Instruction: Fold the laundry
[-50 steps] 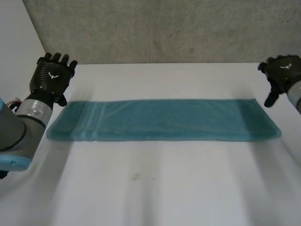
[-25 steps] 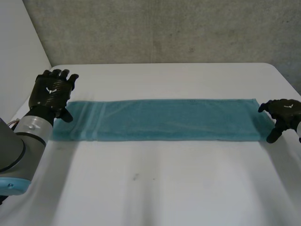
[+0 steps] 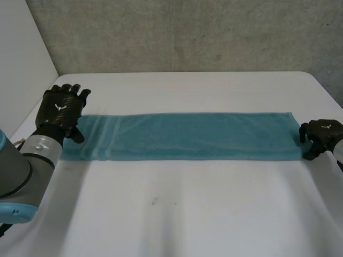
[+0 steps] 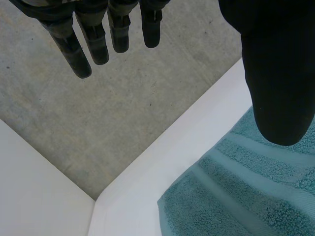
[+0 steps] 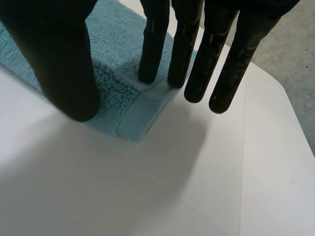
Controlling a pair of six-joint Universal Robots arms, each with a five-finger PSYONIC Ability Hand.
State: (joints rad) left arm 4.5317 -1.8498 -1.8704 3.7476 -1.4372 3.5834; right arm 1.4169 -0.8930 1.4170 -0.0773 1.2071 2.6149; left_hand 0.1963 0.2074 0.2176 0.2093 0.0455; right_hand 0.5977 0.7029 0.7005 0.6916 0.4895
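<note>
Left hand (image 3: 60,107), mid-left of frame, is poised with fingers straight and spread over the teal towel's (image 3: 187,136) striped end. Right hand (image 3: 320,133), mid-right, curls its fingers to close on the opposite corner. The towel lies flat across the table (image 3: 187,214), its ends likely readied for an end-to-end fold.

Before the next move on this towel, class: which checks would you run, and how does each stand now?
1. Teal towel lies flat in one long strip on the white table: ok.
2. Left hand at the striped end: ok.
3. Left hand gripping that end: not ok; fingers straight, not on the cloth.
4. Right hand at the opposite end: ok.
5. Right hand gripping its corner: not ok; fingers bent, still closing at the cloth.
</note>
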